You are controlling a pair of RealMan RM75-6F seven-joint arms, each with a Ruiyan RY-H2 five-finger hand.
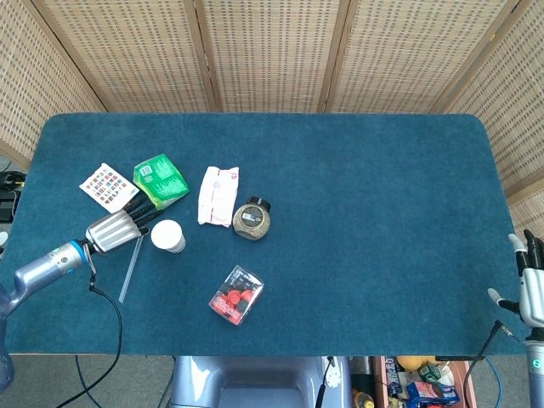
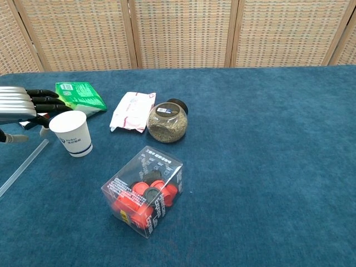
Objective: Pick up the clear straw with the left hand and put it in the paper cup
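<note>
The clear straw lies flat on the blue table, left of the white paper cup; it also shows as a pale strip in the chest view. The cup stands upright and holds nothing. My left hand hovers above the straw's far end, just left of the cup, fingers stretched out and holding nothing; in the chest view this hand reaches in from the left edge. My right hand hovers above the table's right edge, fingers apart, nothing in it.
A green packet, a patterned card pack, a white tissue pack, a glass jar and a clear box of red pieces lie around the cup. The table's front edge is near the straw.
</note>
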